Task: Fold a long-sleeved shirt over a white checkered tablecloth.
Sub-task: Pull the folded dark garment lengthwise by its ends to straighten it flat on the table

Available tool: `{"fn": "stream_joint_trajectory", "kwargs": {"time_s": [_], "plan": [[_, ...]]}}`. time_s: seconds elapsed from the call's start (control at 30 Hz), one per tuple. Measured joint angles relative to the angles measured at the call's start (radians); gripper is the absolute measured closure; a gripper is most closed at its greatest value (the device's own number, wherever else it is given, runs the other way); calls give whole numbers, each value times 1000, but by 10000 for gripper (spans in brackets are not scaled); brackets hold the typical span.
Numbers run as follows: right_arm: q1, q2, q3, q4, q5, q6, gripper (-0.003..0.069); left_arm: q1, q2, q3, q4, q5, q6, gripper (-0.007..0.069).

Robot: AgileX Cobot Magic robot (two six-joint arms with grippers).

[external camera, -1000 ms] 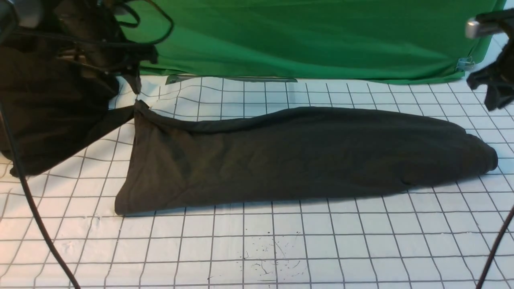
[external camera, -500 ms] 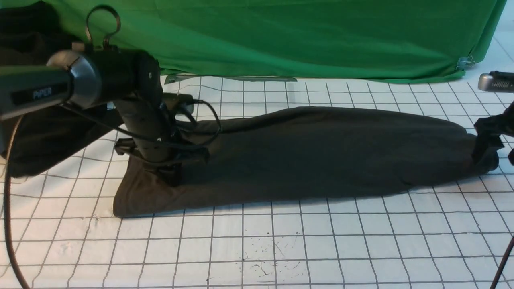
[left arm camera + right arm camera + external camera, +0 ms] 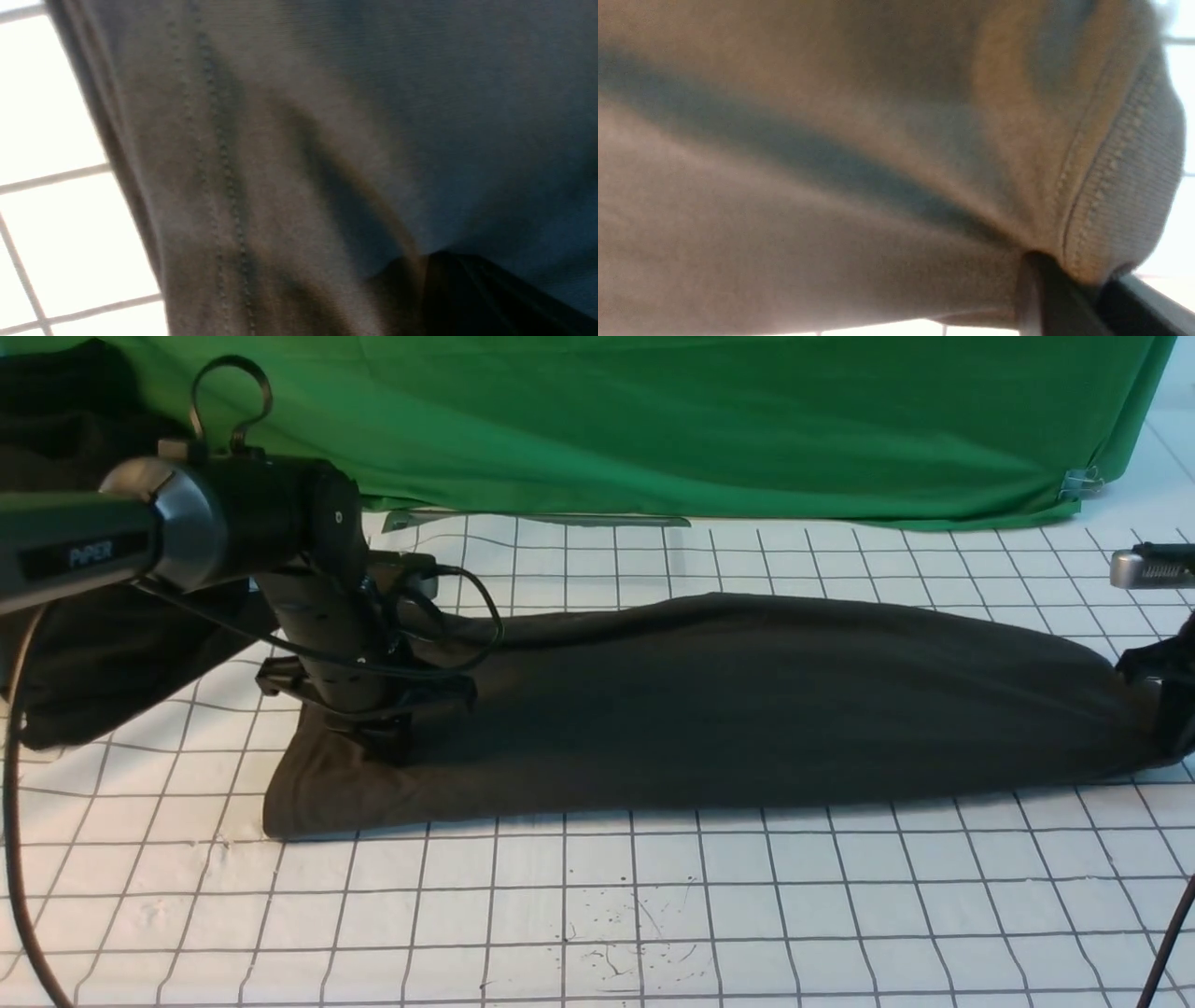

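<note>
Across the middle of the white checkered tablecloth (image 3: 653,896), the long-sleeved shirt (image 3: 747,700) lies as one long dark band, left to right. Left gripper (image 3: 392,747) planted on its left end, clenched on nothing. Right gripper (image 3: 1178,723) at the right edge, clamped on the ribbed end. Green cloth (image 3: 700,420) hangs behind.

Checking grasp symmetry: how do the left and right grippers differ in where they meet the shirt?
The left gripper sits inboard of the long-sleeved shirt's left end; the right gripper is at its right tip. A stitched hem runs by the left gripper; the right gripper pinches a ribbed edge. Only the right grips fabric.
</note>
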Motion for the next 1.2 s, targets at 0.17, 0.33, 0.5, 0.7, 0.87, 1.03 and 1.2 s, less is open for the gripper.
{"fn": "stream_joint_trajectory", "kwargs": {"time_s": [0.17, 0.33, 0.5, 0.7, 0.87, 1.03, 1.2], "plan": [[0, -2, 0, -24, 7, 47, 481, 0, 0, 0, 0, -1, 4, 627], [2, -35, 0, -57, 5, 104, 76, 0, -33, 1, 11, 8, 4, 627], [26, -116, -7, -35, -57, 105, -22, 4, -125, 1, 82, -20, -53, 627], [37, -94, -22, 24, -92, 93, 1, 55, -133, -25, 57, -119, -77, 627], [37, -51, -25, 52, -108, 92, 13, 74, -36, -134, 22, -107, -71, 627], [37, -21, -30, 81, -109, 91, 17, 75, 54, -208, -117, -133, 43, 627], [38, -7, -30, 84, -124, 92, 17, 74, 139, -269, -262, -158, 135, 627]]}}
